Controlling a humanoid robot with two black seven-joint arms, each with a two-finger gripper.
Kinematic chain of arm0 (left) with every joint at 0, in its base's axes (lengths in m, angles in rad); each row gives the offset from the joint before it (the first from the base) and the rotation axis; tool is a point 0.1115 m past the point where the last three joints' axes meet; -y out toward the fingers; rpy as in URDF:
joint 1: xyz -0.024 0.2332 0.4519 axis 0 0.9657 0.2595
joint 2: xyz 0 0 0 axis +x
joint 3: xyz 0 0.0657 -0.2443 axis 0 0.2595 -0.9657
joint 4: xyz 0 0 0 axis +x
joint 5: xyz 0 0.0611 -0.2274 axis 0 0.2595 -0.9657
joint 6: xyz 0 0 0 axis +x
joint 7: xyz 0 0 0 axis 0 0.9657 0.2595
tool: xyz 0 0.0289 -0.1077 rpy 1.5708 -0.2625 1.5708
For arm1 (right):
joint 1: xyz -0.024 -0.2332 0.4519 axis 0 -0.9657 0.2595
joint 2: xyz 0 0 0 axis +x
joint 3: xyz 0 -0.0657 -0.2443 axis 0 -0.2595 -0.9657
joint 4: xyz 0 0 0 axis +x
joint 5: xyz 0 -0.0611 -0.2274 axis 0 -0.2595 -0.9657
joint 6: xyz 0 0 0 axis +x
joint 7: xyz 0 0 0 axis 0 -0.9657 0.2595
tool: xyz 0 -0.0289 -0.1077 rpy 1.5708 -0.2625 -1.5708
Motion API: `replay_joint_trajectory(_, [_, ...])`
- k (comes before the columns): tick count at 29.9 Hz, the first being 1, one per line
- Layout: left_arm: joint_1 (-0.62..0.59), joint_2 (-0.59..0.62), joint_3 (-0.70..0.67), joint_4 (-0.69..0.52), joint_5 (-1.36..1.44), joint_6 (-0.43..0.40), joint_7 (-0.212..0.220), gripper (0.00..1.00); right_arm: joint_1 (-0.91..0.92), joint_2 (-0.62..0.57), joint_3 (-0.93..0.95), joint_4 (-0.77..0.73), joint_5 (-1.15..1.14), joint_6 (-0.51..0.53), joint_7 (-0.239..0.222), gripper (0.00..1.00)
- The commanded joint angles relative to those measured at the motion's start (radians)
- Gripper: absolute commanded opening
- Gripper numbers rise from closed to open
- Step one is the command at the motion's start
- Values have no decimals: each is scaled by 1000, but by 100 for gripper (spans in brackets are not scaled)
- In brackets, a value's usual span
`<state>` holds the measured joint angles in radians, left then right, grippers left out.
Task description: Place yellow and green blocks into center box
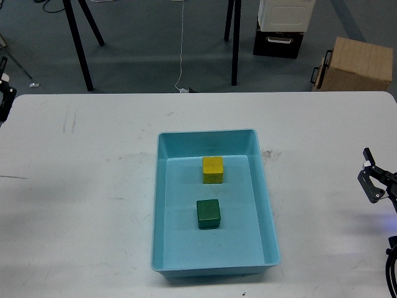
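Observation:
The light blue box sits in the middle of the white table. A yellow block lies inside it toward the back. A green block lies inside it nearer the middle, apart from the yellow one. My right gripper is held well above the right edge of the table, open and empty, well away from the box. Of my left arm only a small black sliver shows at the left edge, the tip of its gripper.
Beyond the table's far edge are black tripod legs, a wooden crate and a black and white case on the floor. The white table spreads wide on both sides of the box.

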<state>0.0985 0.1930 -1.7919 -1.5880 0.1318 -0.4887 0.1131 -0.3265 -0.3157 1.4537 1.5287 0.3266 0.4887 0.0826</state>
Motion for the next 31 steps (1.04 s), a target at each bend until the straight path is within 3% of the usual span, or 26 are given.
replay_joint_trajectory(1, [122,-96,-9,-36,-40,0,2,91,-29,52,8,5,0,0,0,100])
replay_joint_trajectory(5, [223,-190,-9,-58,-90,0,11,94,-46,121,-2,40,-3,0,0,100])
replay_joint_trajectory(12, [322,-193,42,-92,-141,0,17,96,-78,162,-61,93,-21,0,0,100])
replay_joint_trajectory(17, [411,-193,158,-148,-141,0,16,97,-103,167,-119,105,-53,0,0,100])
replay_joint_trajectory(21, [414,-193,230,-156,-139,0,16,99,-109,168,-113,110,-63,0,0,100])
replay_joint_trajectory(31, [405,-193,233,-156,-136,0,16,99,-129,170,-113,117,-72,0,0,100])
